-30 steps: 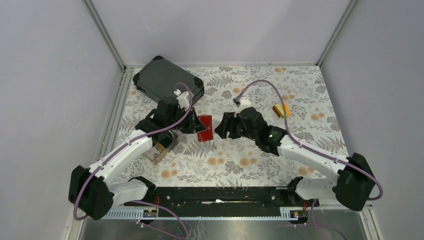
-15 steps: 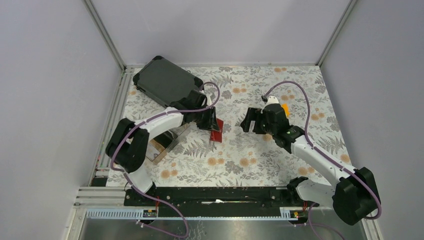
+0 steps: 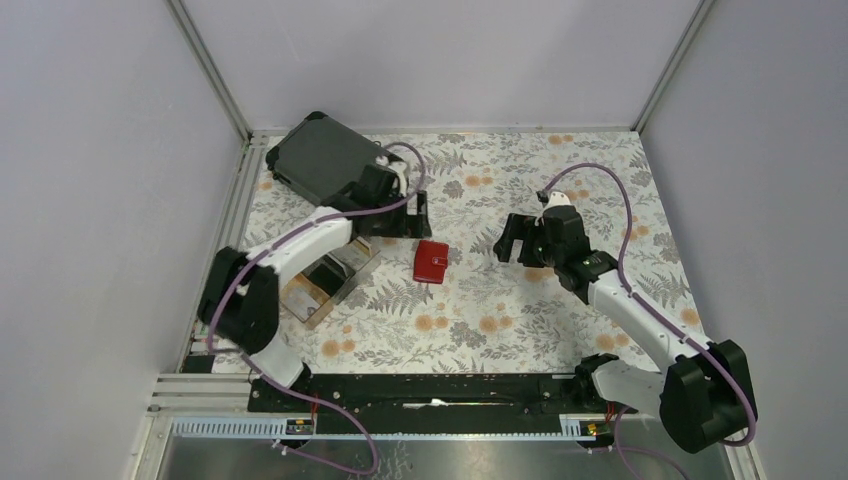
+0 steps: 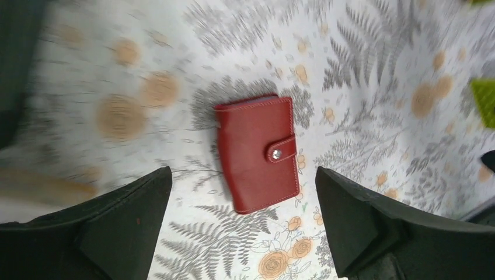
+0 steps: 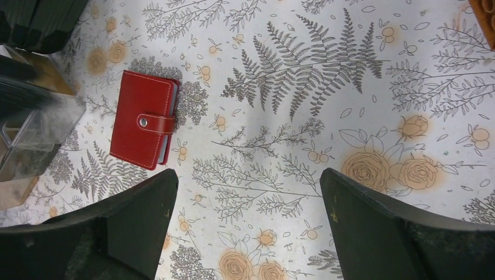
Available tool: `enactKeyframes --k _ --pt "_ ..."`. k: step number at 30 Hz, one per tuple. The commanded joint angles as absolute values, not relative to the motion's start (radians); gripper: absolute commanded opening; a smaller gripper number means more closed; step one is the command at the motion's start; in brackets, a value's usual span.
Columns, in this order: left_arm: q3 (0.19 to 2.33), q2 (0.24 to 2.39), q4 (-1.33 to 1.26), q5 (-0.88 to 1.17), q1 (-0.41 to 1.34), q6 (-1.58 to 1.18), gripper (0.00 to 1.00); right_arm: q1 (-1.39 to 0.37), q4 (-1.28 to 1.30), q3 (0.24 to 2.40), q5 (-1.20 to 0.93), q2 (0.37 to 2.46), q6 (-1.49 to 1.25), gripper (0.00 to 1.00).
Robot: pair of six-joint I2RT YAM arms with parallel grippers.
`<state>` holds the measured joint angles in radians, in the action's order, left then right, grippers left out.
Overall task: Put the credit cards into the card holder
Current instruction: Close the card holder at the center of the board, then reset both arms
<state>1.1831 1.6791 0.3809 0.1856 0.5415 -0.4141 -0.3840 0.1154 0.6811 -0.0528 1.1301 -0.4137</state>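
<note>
The card holder (image 3: 431,261), a small red wallet, lies flat on the floral table with its snap tab fastened. It also shows in the left wrist view (image 4: 257,153) and the right wrist view (image 5: 143,127). A thin grey-blue edge shows along the card holder's side (image 5: 167,149). No loose credit cards are in view. My left gripper (image 3: 421,213) hovers just beyond the holder, open and empty (image 4: 242,219). My right gripper (image 3: 513,238) is to the holder's right, open with nothing between its fingers (image 5: 248,224).
A large dark case (image 3: 325,163) lies at the back left. A clear box on a wooden base (image 3: 325,285) stands left of the holder, under the left arm. A green block (image 4: 484,102) and an orange block (image 5: 487,11) lie off to the right.
The left gripper has let go of the card holder, opened wide and drawn back. The holder now lies flat and closed. The right gripper has opened and backed off to the right.
</note>
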Motion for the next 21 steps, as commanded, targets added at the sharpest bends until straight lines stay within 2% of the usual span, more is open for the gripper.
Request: enactKeyframes --k 1,9,15,21 --pt "1.188 1.418 0.399 0.006 0.457 -0.413 0.99 -0.375 0.129 0.691 0.005 1.077 -0.378 1.0" --pt "1.008 0.967 0.502 -0.2 0.248 -0.413 0.99 -0.376 0.161 0.711 0.182 0.938 -0.313 1.0" --pt "0.866 0.665 0.582 -0.329 0.233 -0.367 0.99 -0.375 0.125 0.685 0.202 0.824 -0.292 1.0" --pt "0.808 0.559 0.597 -0.333 0.233 -0.412 0.99 -0.376 0.112 0.646 0.219 0.772 -0.292 1.0"
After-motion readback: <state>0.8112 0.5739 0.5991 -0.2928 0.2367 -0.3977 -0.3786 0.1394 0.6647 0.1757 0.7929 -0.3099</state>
